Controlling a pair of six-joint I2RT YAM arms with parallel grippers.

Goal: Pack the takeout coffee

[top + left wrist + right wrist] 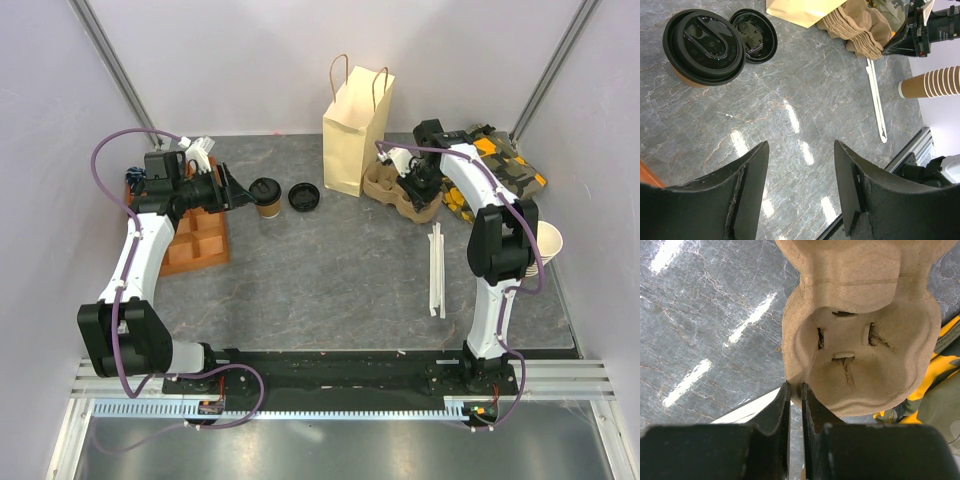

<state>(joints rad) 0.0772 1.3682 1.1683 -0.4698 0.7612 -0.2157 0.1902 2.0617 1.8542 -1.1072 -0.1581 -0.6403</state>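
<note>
The takeout coffee [266, 197] stands upright on the far left part of the tabletop, its black lid on. It is just beside the loose lid [303, 196] and apart from the tan paper bag [355, 130], so it is not yet packed. The bag stands upright at the middle of the far edge with its mouth and handles up, which leaves the opening free for loading from above.

The left gripper [238, 190] points at the cup from the left, close to it but not touching. In its wrist view the fingers [752, 175] are spread wide with only bare tabletop between them, and the cup sits ahead and off to one side. It looks parked for a side grasp, not committed to one.

The right gripper [796, 387] is at the stack of moulded-pulp cup carriers [398, 192], which lies at the foot of the bag on its right side. The jaws are pressed nearly together with only a thin slit between them, and they appear to pinch the rim of the top carrier beside one cup well. Gripping the thin edge, not the body, is probably meant to peel one carrier off the stack so the cup can be seated in it before bagging.

Wrapped straws [437, 268] lie toward the right edge, near a stack of lidless paper cups [545, 245].
</note>
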